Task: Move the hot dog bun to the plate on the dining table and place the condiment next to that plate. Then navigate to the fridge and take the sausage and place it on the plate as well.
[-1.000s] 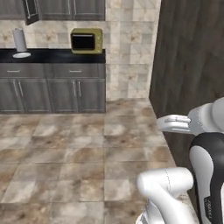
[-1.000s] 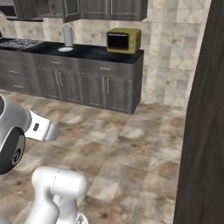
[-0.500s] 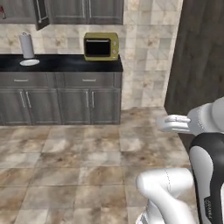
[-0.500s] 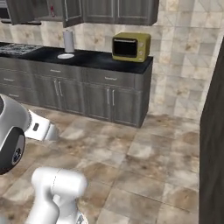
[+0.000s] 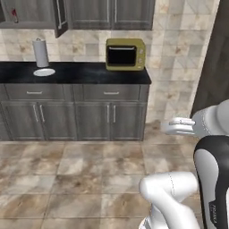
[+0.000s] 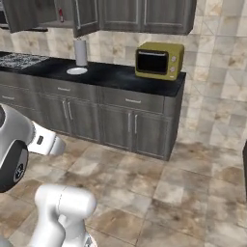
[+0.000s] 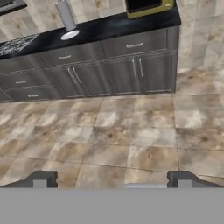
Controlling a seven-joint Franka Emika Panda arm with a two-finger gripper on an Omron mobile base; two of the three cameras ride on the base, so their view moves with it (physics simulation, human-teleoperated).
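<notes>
The fridge rises as a tall dark grey slab at the far right, while the gripper hangs over the floor, jaws wide and empty.

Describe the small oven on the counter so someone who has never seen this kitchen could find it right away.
Find the black counter that tops the run of grey cabinets along the tiled wall. At the end of that counter nearest the bare tiled wall sits the small oven, a boxy olive-yellow appliance with a dark glass door. Its neighbours there are a white paper towel roll and a white dish.

Dark grey fridge, far right
</notes>
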